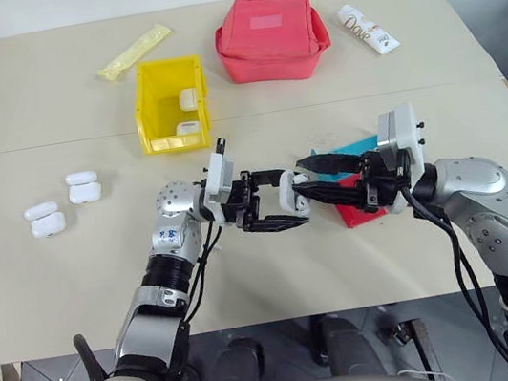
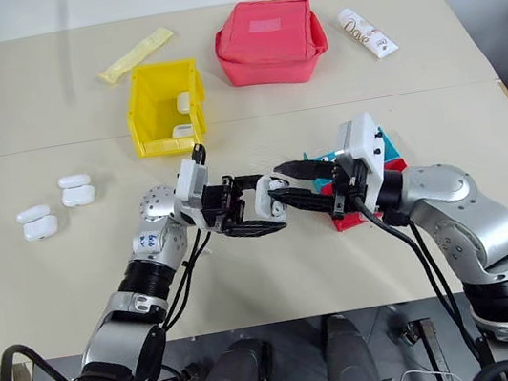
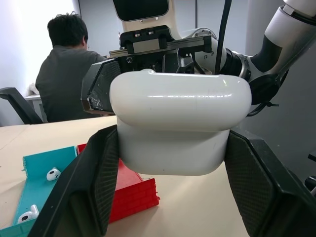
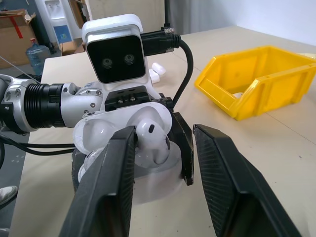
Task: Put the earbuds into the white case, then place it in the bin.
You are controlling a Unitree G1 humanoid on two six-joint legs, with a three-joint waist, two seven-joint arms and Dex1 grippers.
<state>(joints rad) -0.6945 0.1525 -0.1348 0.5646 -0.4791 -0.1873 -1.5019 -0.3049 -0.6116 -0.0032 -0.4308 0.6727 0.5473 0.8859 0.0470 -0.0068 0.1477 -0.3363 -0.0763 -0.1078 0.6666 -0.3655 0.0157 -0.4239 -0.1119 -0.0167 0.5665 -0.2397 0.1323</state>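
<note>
Left eye view: case held above the table centre.
The left gripper [image 1: 273,209] clenches the white case [image 1: 290,194], lid open; the right gripper [image 1: 314,175], fingers parted, faces it. The bin [image 1: 159,128] sits at 11 o'clock.

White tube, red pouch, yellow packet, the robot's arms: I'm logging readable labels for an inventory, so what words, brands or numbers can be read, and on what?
None can be read.
White tube: dark looping print, too small to read.
Red pouch: pale patch on its top, no legible text.
Yellow packet: nothing legible.
Left forearm: blue marks, too small to read.
</note>
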